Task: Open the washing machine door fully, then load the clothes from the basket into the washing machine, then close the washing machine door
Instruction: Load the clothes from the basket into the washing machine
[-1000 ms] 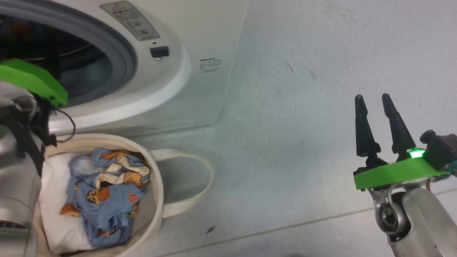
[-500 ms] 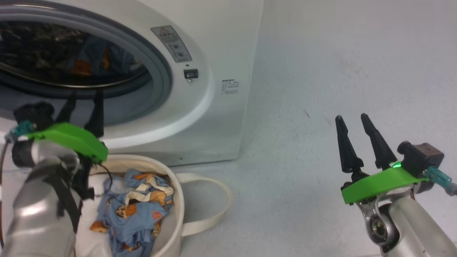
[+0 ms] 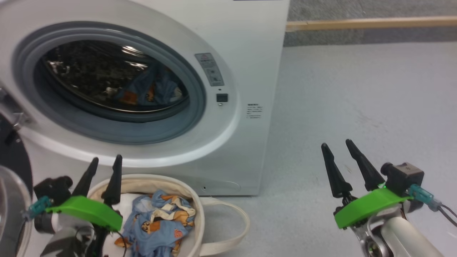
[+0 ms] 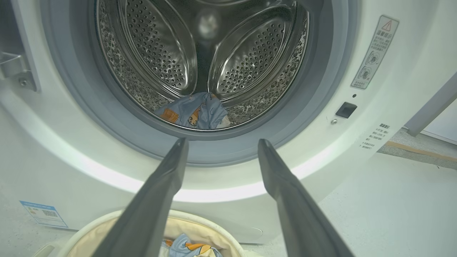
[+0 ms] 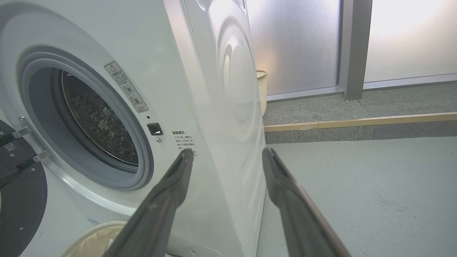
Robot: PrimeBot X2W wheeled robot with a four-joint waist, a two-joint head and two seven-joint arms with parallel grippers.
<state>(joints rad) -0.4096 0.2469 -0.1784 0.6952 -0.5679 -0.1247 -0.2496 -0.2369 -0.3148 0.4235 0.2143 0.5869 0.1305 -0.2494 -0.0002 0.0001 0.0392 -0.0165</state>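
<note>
The washing machine (image 3: 250,53) stands with its door (image 3: 10,160) swung open at the far left, its black rim also in the right wrist view (image 5: 18,200). Some blue printed clothes (image 3: 150,89) lie in the steel drum (image 4: 160,53), low at its front (image 4: 194,114). More clothes (image 3: 160,225) fill the cream basket (image 3: 142,182) on the floor before the machine. My left gripper (image 3: 106,160) hangs open and empty over the basket's left rim, pointing at the drum mouth (image 4: 223,141). My right gripper (image 3: 337,144) is open and empty over bare floor to the right, level with the machine's front corner (image 5: 227,150).
A white cloth lines the basket beside the clothes. One strap handle (image 3: 235,228) loops out to the right. Pale floor (image 3: 357,107) stretches right of the machine to a wooden strip (image 3: 357,23). A woven basket (image 5: 262,89) stands behind the machine by frosted glass panels.
The head camera has tilted up, bringing the whole drum mouth into view. My left gripper has drawn back from the drum opening to above the basket, still open. The right gripper has risen a little and turned.
</note>
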